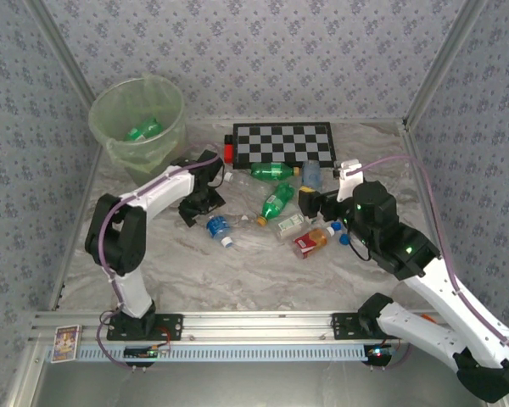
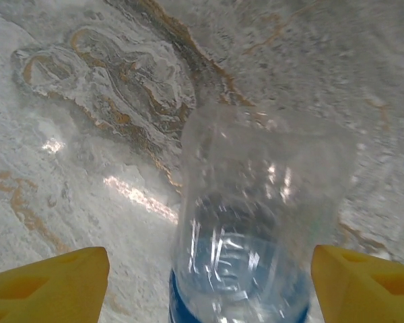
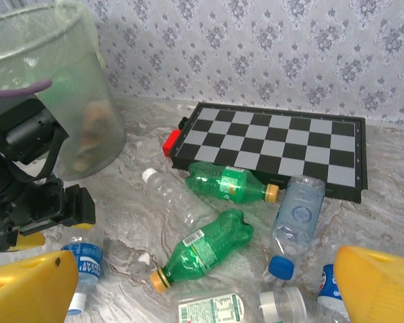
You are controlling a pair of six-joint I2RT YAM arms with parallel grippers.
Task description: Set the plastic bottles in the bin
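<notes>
Over on the left, the arm is stretched across the counter (image 1: 263, 271) with its wrist tipped down over a blue-label bottle (image 1: 218, 229) lying on its side. From the wrist camera, the left fingers (image 2: 57, 282) stand apart, one on each side of that bottle, its blue band nearest the lens and its clear body pointing away. One finger has bare counter between it and the plastic. The other sits right up beside the bottle wall, and contact there cannot be told. No clamp on it, then.

The bin (image 1: 110, 114) stands in the far left corner, and a green bottle (image 1: 144, 130) lies inside.

The other bottles lie on the counter in front of the checkerboard (image 1: 282, 142). A green one (image 1: 274, 171) lies just beside the board's near edge. A crushed green one (image 1: 276, 203) is below it, and a clear one with a blue cap (image 1: 312, 175) is to its right. A clear labelled one (image 1: 290, 225) lies nearer the arms, and a red-labelled one (image 1: 312, 243) next to that.

On the right, the wrist hangs high at the edge of the pile. The right fingers (image 3: 34, 289) are spread wide with nothing held between them, and the scattered bottles lie well beyond the tips. A small red block (image 3: 171, 142) touches the board's left corner.
</notes>
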